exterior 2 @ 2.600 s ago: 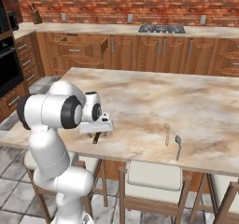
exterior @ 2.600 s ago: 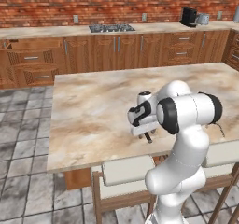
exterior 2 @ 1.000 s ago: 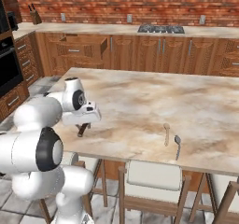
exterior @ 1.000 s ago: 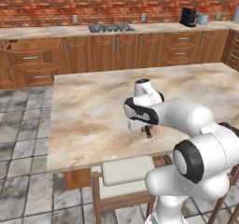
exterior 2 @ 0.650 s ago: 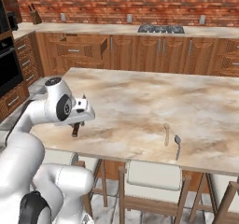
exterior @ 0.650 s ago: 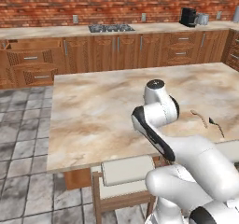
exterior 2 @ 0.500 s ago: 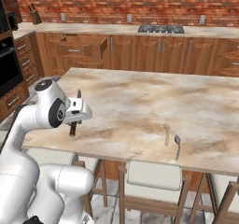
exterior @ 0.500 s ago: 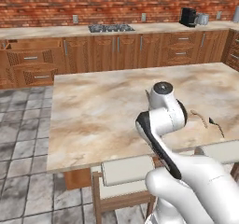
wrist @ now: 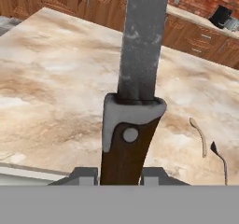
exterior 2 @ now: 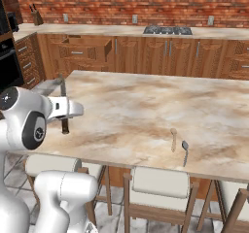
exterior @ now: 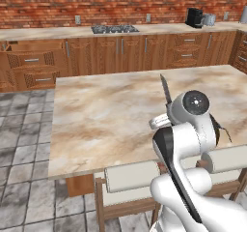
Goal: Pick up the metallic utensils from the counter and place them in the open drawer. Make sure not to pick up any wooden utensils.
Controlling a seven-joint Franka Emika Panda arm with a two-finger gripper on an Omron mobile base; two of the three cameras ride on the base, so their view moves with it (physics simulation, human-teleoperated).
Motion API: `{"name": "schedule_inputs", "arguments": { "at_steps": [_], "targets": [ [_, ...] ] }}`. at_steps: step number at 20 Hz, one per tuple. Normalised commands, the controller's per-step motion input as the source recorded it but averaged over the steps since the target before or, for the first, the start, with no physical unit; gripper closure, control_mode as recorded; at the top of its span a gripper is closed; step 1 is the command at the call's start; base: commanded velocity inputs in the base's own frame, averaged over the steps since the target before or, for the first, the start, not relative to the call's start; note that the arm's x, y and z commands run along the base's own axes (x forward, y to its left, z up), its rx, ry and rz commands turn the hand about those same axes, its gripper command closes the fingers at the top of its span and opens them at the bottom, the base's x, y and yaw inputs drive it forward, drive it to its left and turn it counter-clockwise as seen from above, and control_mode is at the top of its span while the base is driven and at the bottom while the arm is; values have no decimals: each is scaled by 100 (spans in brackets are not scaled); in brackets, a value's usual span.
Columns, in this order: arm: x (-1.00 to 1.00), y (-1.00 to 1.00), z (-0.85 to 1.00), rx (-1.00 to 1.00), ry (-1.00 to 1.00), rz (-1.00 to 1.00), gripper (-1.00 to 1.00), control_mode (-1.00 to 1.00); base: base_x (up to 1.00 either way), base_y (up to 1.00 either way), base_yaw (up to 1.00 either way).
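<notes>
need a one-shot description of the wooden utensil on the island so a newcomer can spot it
Start at the marbled island counter and go to its near edge above the stools. Two slim utensils lie there side by side, apart; the wooden utensil is the pale tan one, while its neighbour, the spoon, is dark grey metal.

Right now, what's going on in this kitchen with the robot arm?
The white arm's gripper is closed on the dark handle of a knife, holding it clear of the island counter with the blade pointing up. A wooden utensil and a metal spoon lie side by side on the counter near its front edge. The open drawer is across the room by the brick wall, and the knife has not reached it yet.
</notes>
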Motion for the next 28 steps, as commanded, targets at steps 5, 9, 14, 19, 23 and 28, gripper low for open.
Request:
{"name": "schedule_inputs", "arguments": {
  "at_steps": [5,9,14,19,23,28],
  "targets": [
    [-54,0,75,0,-24,2,100,-100,0,0,0],
    [-77,-2,23,0,-21,0,100,-100,0,0,0],
    [-80,-1,1,2,-25,0,100,100,-20,1,0],
    [0,0,0,0,0,0,100,100,-100,24,0],
    [0,0,0,0,0,0,100,100,-95,82,6],
    [0,0,0,0,0,0,100,100,-29,100,18]
  ]
}}
